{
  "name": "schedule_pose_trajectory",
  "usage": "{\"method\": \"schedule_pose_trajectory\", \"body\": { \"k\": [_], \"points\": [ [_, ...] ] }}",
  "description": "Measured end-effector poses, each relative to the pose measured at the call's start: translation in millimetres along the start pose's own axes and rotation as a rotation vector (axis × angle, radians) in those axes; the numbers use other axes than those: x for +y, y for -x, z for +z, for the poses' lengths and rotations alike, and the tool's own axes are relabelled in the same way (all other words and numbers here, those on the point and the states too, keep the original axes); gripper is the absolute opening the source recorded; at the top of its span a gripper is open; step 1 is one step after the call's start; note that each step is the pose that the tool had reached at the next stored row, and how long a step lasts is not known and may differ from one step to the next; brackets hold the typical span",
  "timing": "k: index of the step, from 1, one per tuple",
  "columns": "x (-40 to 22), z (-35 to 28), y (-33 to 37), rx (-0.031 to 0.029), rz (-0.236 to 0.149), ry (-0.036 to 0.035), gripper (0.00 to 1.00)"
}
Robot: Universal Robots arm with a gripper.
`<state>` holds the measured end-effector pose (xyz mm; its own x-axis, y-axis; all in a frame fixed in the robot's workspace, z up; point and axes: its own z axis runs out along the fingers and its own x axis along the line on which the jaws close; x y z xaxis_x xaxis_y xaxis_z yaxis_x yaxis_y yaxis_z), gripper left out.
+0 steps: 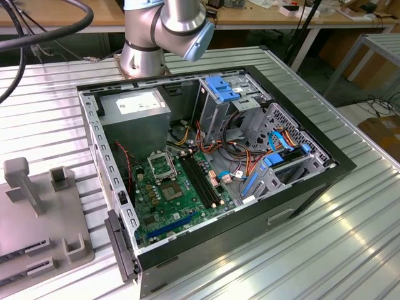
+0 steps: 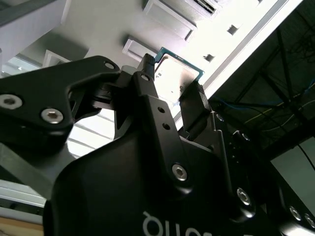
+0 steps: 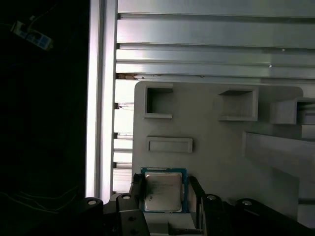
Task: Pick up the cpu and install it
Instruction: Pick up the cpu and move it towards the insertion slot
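Gripper [image 2: 172,77] clamped on cpu [image 2: 178,73], edges btwn fingers [image 2: 147,96]; grey fixture tray [image 3: 211,147] behind it in first wrist view

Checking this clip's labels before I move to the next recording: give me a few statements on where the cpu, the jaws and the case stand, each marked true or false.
1. The cpu sits between the jaws of the gripper. True.
2. The cpu is seated on the motherboard. False: it is in the jaws, with the grey fixture tray behind it in the first wrist view.
3. The computer case lies open, its motherboard exposed. True.
4. The grey fixture tray stands inside the computer case. False: it rests on the metal table beside the case, at the exterior view's left.
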<state>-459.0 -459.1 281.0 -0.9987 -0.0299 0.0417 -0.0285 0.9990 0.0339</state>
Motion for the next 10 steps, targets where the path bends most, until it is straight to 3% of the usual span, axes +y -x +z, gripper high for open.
{"method": "schedule_pose_trajectory", "body": {
  "k": [10],
  "points": [
    [0.5, -14.0, -0.5, -0.0001, 0.000, -0.0043, 0.46]
  ]
}}
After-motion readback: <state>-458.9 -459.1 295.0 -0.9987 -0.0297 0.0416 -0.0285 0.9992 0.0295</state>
